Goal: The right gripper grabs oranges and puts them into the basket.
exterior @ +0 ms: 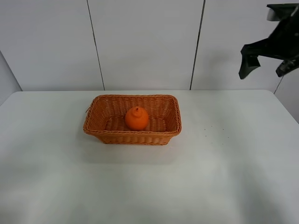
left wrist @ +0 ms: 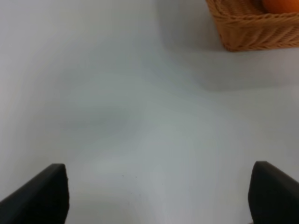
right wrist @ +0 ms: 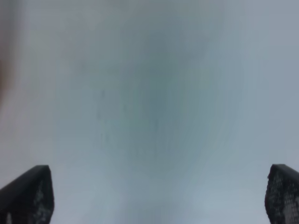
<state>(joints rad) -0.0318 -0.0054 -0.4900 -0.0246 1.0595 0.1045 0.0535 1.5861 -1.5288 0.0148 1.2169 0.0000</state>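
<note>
The orange (exterior: 136, 118) sits inside the basket (exterior: 110, 134) mid-table (exterior: 224, 177). Over at the far right, the right gripper (exterior: 267, 63) hangs high, fingers (exterior: 248, 63) spread wide and empty, well apart from the fruit.
</note>
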